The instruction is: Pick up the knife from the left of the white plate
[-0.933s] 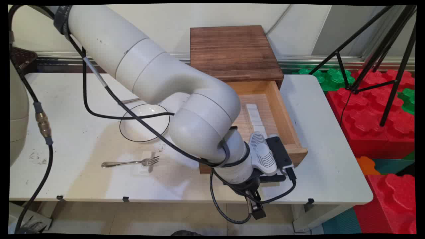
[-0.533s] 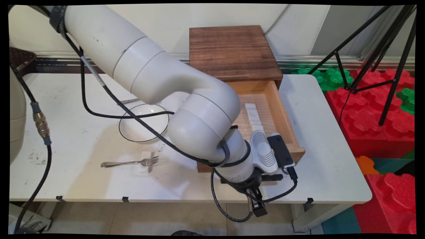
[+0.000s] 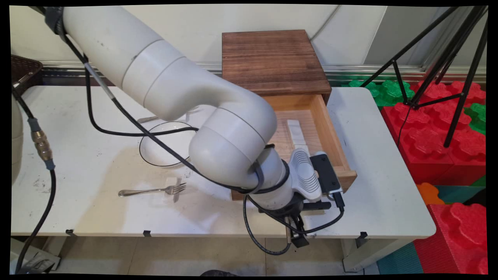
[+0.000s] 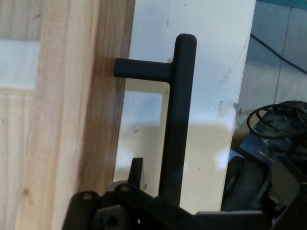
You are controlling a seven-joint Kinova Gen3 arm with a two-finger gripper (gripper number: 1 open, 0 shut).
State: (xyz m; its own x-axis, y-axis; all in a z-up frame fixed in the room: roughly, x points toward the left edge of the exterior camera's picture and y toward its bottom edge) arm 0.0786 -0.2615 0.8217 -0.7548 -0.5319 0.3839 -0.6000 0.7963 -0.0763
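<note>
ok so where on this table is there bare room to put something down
Free: the table left of the fork and in front of it, and the right strip beside the drawer. Crowded: the middle, with bowl, fork, the arm and gripper at the drawer's handle.

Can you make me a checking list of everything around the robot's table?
Surface: white table, scuffed on the left.
Things at the tool: wooden drawer, pulled out of a dark-topped cabinet; black handle on its front; white blocks inside.
Clutter: white bowl; fork lying flat nearer the table's front.
Tool: tool at the drawer's handle, past the table's near edge.
Cables: black cables hang from the arm, crossing over the bowl.
Surroundings: black tripod; red foam blocks on the right.
</note>
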